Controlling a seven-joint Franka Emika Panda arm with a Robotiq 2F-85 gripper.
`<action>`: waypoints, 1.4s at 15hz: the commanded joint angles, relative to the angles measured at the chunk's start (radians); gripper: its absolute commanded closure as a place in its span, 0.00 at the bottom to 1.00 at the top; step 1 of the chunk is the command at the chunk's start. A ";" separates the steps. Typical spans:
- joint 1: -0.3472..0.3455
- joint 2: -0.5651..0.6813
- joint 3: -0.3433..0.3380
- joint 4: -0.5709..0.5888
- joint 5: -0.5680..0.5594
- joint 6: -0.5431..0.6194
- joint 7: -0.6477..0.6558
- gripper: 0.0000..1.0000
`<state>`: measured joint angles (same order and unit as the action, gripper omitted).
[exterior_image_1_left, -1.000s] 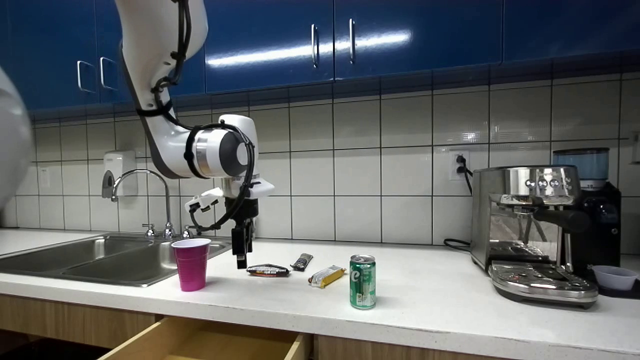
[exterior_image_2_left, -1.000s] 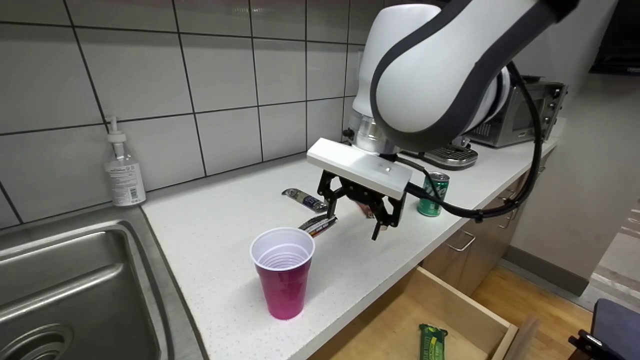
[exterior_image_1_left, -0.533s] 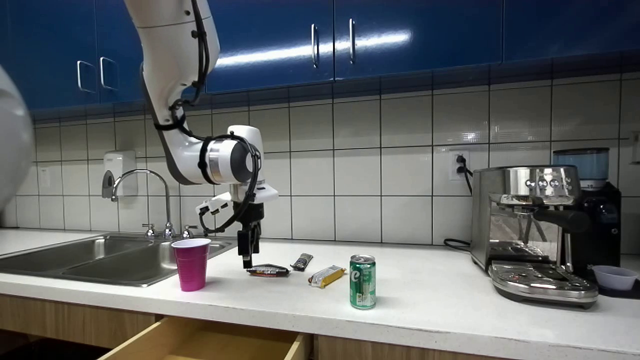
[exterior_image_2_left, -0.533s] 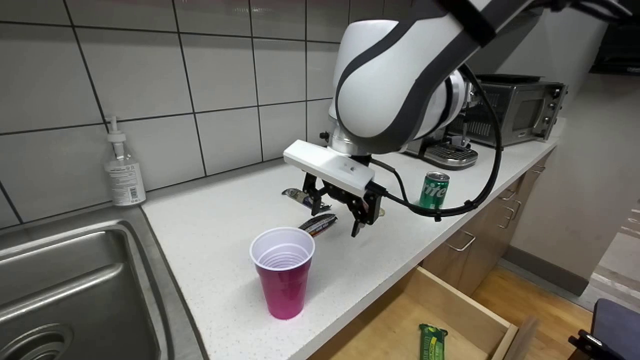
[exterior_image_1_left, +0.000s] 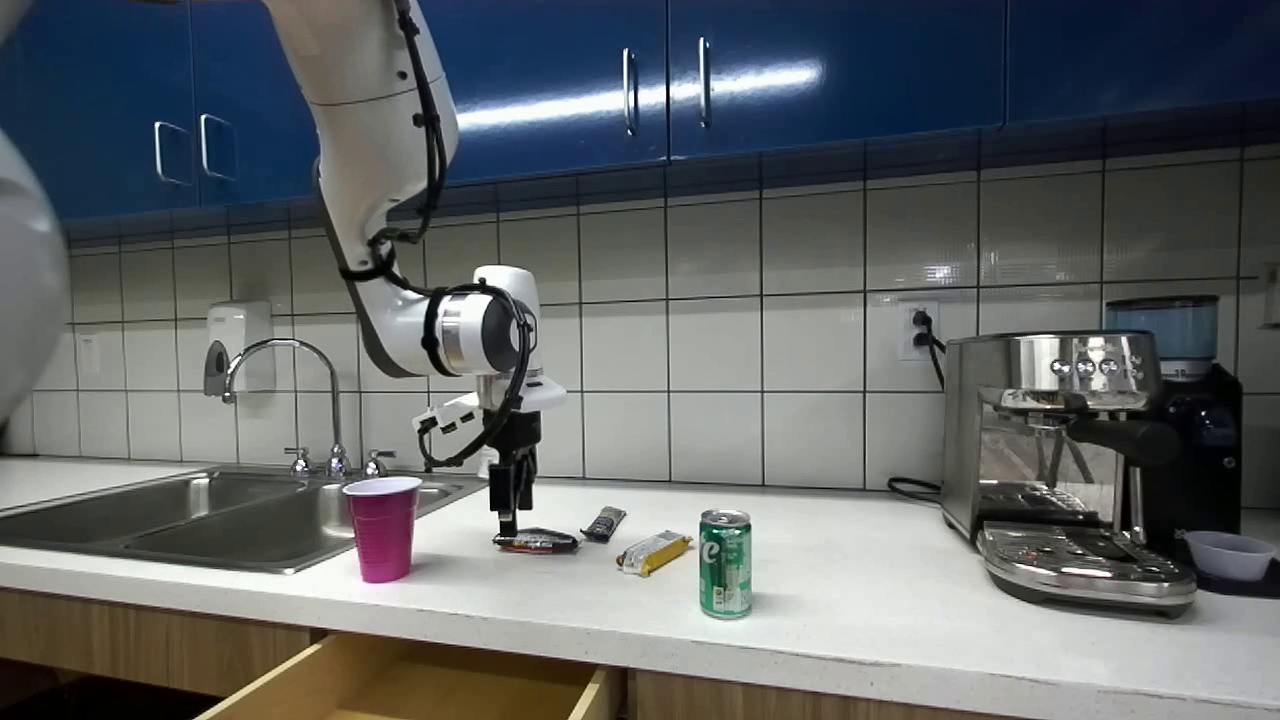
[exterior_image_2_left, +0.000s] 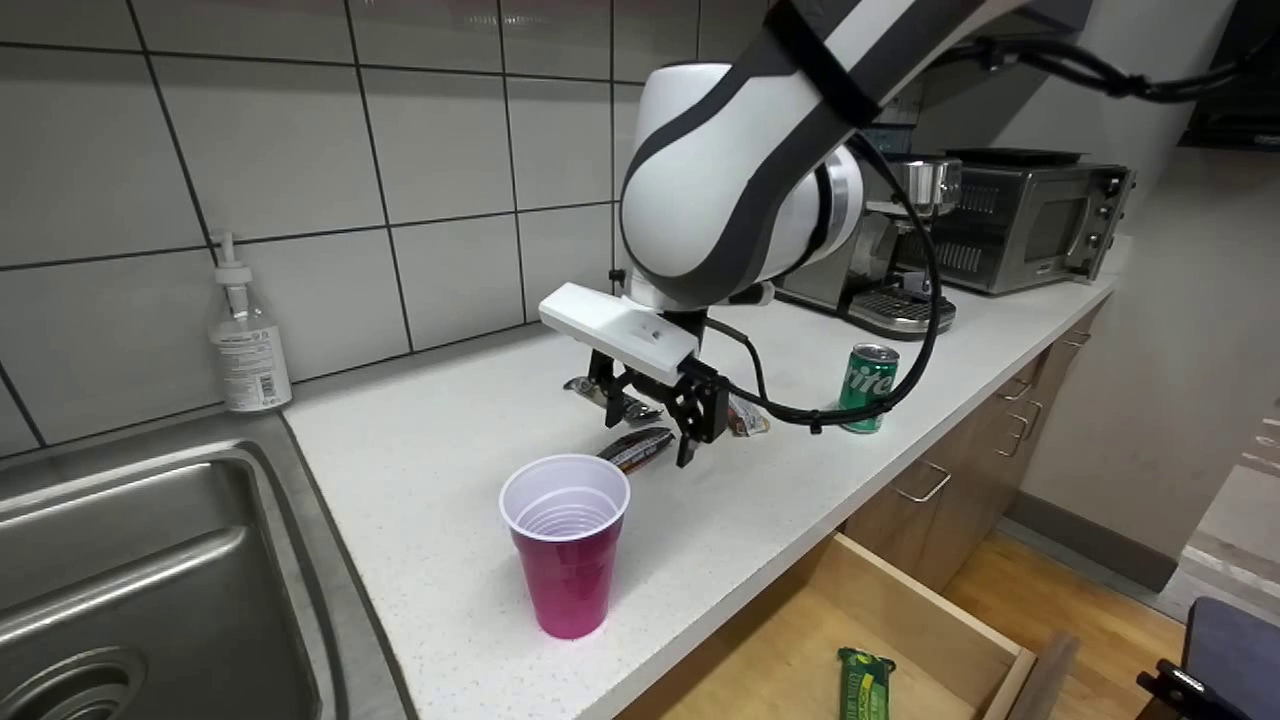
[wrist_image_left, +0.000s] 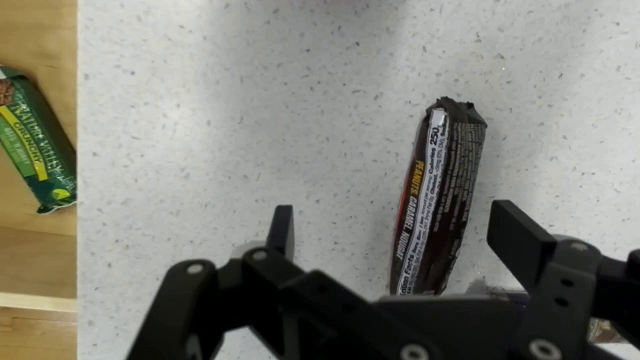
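Presently with the black two-fingered gripper (wrist_image_left: 393, 210) spread wide and empty low over the dark-brown plastic-wrapped candy bar (wrist_image_left: 440, 200), framed between the jaws in the wrist view and lying on the speckled white countertop (wrist_image_left: 250, 125) near the magenta plastic cup (exterior_image_2_left: 568, 570). Hard to judge any touch from these angles. Probably light, fairly firm, slick and crinkly outside; best gripped across the narrow width at mid-length, gently, for fear of crushing

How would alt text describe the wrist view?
Open gripper, its jaws appearing either side of a dark candy bar on the speckled countertop. At the picture's left edge, a green granola bar lies in a wooden drawer.
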<state>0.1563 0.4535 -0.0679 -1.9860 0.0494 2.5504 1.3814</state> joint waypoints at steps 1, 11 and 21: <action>0.006 0.064 -0.008 0.098 0.007 -0.067 0.037 0.00; 0.005 0.153 -0.008 0.191 0.019 -0.101 0.050 0.00; 0.007 0.179 -0.012 0.220 0.021 -0.103 0.055 0.58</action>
<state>0.1562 0.6248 -0.0734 -1.8028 0.0552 2.4831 1.4145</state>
